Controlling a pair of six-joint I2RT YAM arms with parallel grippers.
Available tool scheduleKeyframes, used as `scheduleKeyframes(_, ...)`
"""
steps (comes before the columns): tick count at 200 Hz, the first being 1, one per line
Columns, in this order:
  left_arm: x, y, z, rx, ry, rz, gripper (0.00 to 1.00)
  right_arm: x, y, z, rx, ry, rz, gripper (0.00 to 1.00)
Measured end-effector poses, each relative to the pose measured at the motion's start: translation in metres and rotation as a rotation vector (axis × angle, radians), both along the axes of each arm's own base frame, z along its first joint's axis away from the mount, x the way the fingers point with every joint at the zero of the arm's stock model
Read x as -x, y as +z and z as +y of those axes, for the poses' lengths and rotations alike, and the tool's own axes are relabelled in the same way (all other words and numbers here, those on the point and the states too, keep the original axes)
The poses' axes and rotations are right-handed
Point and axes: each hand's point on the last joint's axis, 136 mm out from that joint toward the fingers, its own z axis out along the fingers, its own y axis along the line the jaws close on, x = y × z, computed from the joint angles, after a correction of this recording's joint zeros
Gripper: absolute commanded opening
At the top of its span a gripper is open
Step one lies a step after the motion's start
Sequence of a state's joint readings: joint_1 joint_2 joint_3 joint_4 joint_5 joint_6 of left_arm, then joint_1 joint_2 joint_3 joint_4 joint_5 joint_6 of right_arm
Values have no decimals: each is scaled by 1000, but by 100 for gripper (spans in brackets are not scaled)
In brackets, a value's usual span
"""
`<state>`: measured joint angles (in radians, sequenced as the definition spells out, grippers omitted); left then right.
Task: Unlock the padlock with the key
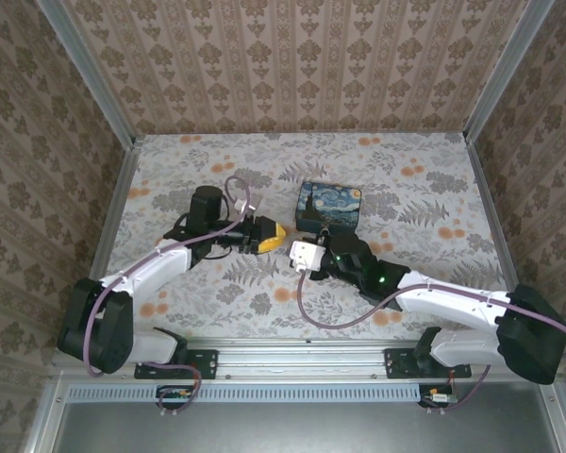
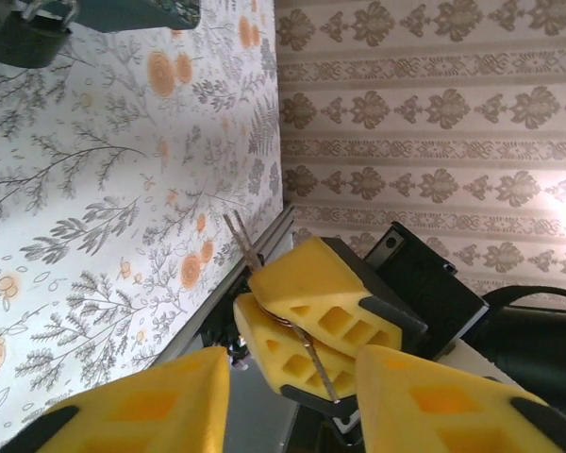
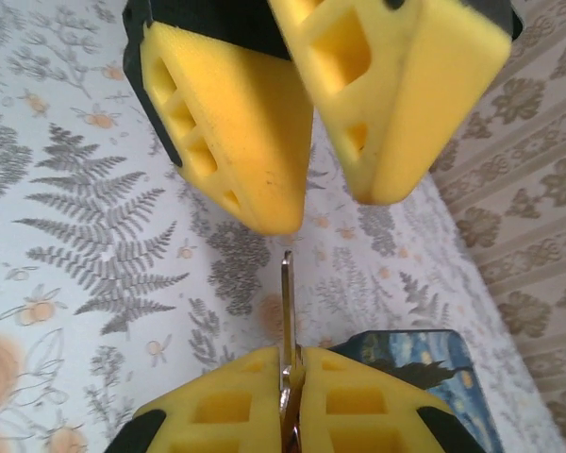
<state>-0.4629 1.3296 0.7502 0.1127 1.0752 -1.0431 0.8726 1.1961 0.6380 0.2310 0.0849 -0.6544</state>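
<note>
Holding the key in the right pads, padlock hanging on the box

My right gripper (image 3: 288,368) has its yellow pads pressed together on the key (image 3: 287,283). The thin blade stands out free toward the left gripper (image 3: 330,193), whose jaws are spread and pinch nothing. The padlock (image 2: 24,36) hangs from the front of the painted box (image 1: 328,206), apart from both grippers. I judge the key to be light, stiff and smooth, so it may twist inside the soft foam; a grip on the flat head is better than on the blade. The padlock looks like hard, heavier metal. I would take it across the body and leave the keyhole free.
</note>
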Motion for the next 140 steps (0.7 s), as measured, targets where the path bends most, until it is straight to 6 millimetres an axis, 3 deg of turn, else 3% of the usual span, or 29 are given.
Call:
scheduleKeyframes(26,-6,2,7,-1,24,-15,48,7,-7,-4,-27,16,126,0)
scheduleKeyframes(54,-7,8,15,-17,28,-94,44,12,-14,-12,-79,28,313,0)
scheduleKeyframes(101,8,47,14,-37,-108,-543,39,27,2,-11,-259,97,631,0)
scheduleKeyframes(140,14,52,4,-8,-235,-751,41,39,17,-6,-382,176,879,0)
